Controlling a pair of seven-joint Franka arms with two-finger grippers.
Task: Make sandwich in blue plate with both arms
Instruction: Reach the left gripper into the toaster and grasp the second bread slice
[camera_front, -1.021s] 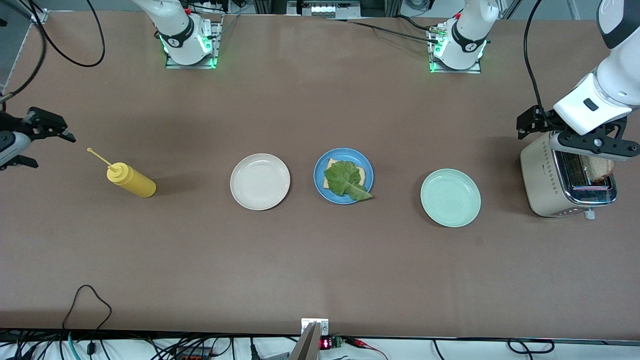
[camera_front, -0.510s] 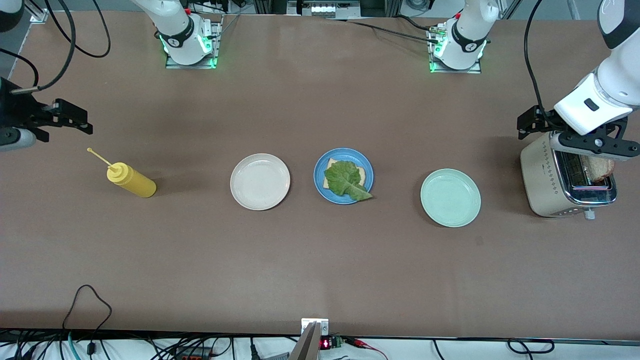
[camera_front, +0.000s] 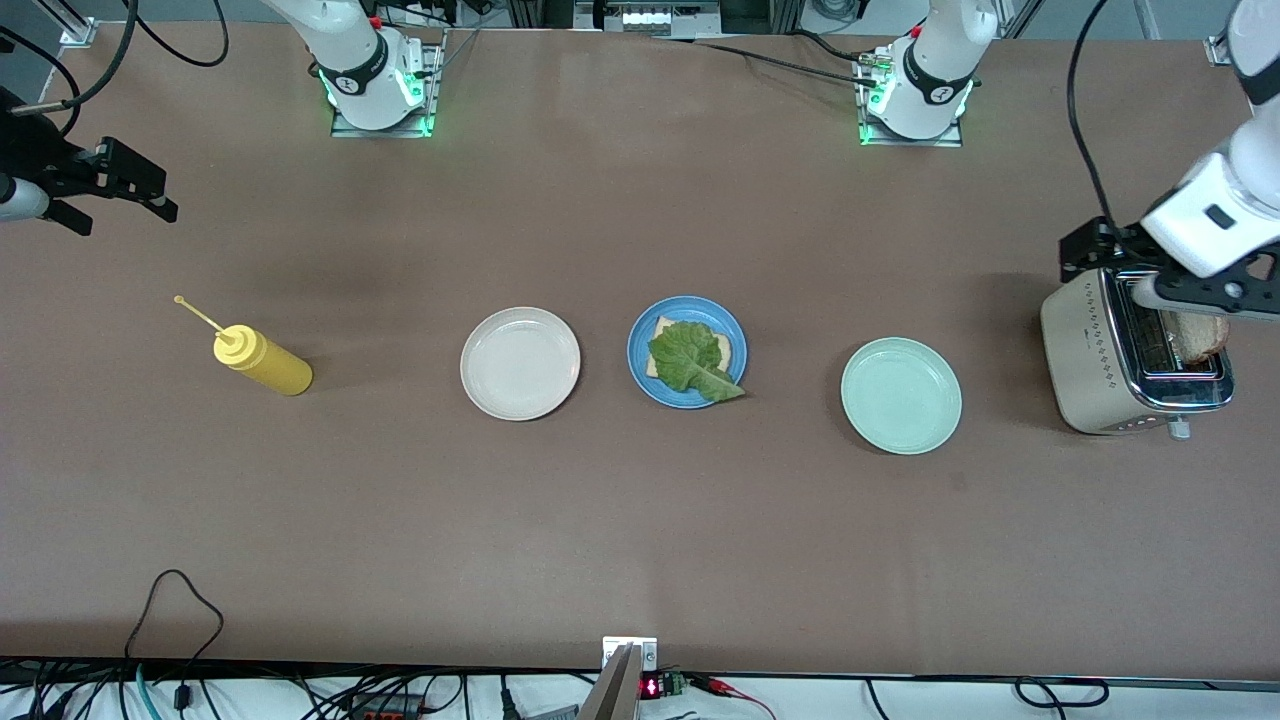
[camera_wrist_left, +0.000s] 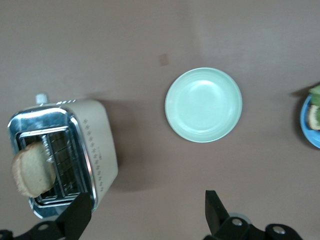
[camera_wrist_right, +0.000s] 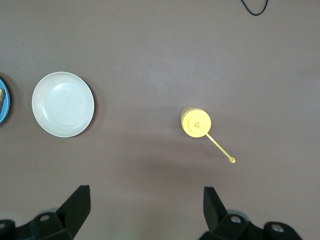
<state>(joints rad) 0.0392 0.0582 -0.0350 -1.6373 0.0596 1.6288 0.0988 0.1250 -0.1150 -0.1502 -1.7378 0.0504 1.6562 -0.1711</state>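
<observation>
Below the left tool (camera_wrist_left: 145, 217), whose fingers stand apart and empty, a toaster (camera_front: 1135, 365) is seen with a bread slice (camera_wrist_left: 32, 170) standing up out of its slot. The blue plate (camera_front: 687, 351), well apart from that tool toward the middle of the counter (camera_front: 640, 540), carries one slice topped with lettuce (camera_front: 692, 362). The step in hand is judged to be fetching the top slice: the tool must be lowered and closed on it. The right tool (camera_wrist_right: 145, 215), also parted and empty, is held waiting near a yellow bottle (camera_wrist_right: 196, 123).
</observation>
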